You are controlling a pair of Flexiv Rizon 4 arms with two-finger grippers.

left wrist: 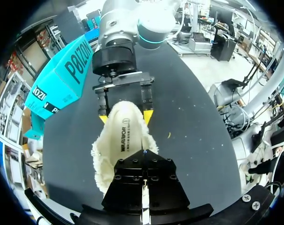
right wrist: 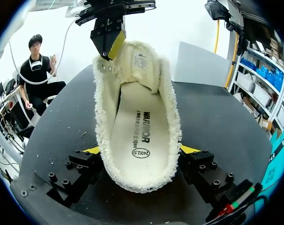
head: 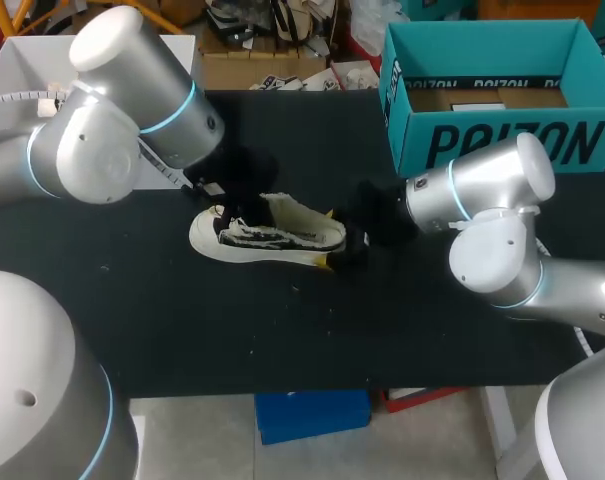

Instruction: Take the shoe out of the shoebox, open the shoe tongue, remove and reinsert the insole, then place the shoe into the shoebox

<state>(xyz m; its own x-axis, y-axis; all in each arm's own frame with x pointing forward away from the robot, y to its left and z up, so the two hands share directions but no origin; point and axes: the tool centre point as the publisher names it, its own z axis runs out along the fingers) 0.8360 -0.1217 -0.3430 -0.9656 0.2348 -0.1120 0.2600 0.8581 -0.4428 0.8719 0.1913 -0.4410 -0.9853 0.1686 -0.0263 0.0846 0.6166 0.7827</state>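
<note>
1. The black desk (head: pixel 282 330) carries the shoe and the shoebox.
2. The left arm (head: pixel 102 140) comes in from the left and bends down to the toe end of the shoe. The right arm (head: pixel 492 220) comes in from the right, low over the desk, and points at the heel.
3. The teal shoebox (head: pixel 502 140) stands open and upright at the desk's far right corner. It is well apart from the shoe and behind the right arm.
4. The shoe (head: pixel 267 238) lies outside the shoebox near the middle of the desk. It rests on its white sole with its opening up, between the two claws. The upper is cream with black markings on the side, and a fleecy lining rims the opening.
5. The right claw (right wrist: pixel 142 150) is clenched on the shoe, with one yellow tip pressed against each side of the heel.
6. The left claw (right wrist: pixel 109 37) sits at the far end of the shoe's opening, right by the tongue. It is clenched.
7. The insole (right wrist: pixel 139 136) lies flat inside the shoe, with dark print facing up.
8. The tongue (right wrist: pixel 142 61) stands at the front of the opening, its lined inner face and a small label showing in the right wrist view.
</note>
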